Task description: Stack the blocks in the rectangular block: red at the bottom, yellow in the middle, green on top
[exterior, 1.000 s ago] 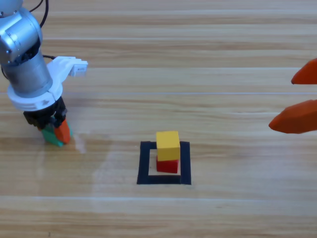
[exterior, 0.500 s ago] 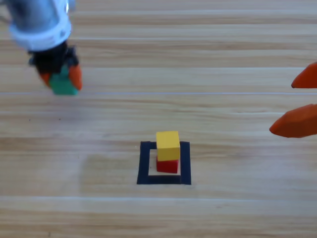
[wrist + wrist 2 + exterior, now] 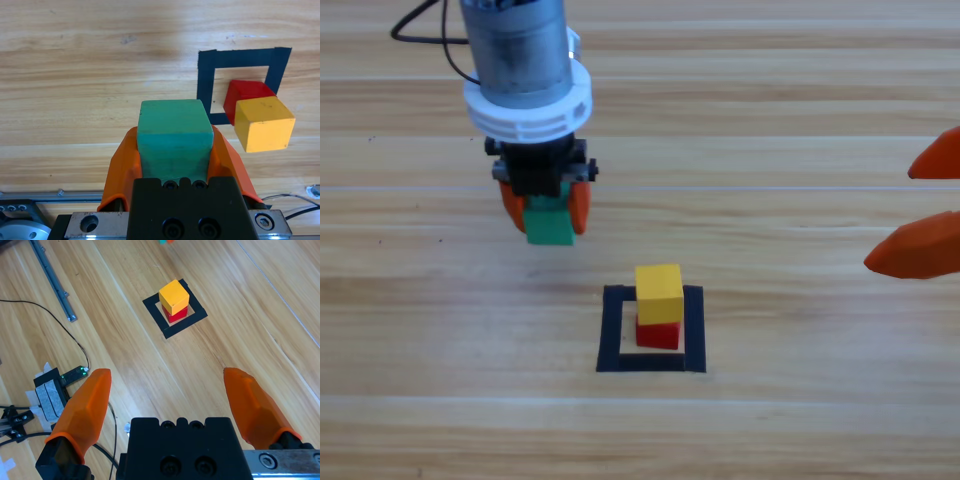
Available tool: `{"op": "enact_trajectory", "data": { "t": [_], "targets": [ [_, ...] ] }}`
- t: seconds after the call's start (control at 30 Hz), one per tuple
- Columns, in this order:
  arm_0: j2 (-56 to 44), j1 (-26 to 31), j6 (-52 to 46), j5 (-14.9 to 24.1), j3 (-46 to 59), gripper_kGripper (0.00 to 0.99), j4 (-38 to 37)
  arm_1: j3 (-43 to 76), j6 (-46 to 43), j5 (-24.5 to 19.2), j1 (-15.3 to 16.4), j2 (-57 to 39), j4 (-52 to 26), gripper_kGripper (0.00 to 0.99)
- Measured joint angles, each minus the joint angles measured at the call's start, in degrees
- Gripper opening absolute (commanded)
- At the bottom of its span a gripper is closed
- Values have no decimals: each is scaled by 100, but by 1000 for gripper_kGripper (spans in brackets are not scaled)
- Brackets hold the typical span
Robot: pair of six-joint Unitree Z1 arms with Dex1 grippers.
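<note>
The left arm (image 3: 520, 40) is a grey metal cylinder trailing a black cable (image 3: 425, 25), ending in an orange-fingered hand (image 3: 546, 212).

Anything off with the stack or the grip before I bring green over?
Slightly: the yellow cube sits offset and twisted on the red cube, not flush. The left gripper holds the green cube squarely.

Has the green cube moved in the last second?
Yes. The left gripper carried the green cube from the table's left rightward, nearer the tape outline.

Yellow cube (image 3: 658, 291) sat atop red cube (image 3: 658, 334) inside black tape outline (image 3: 611, 330), lower centre; teal-green cube (image 3: 549, 225) upper left, raised.
</note>
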Motion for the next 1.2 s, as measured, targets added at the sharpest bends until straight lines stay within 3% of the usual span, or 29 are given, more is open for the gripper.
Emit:
{"op": "enact_trajectory", "data": {
  "t": [1.2],
  "targets": [
    [314,-821,-842,-68,-357,0,1,2,-45,0,0,0,-1,989]
  ]
}}
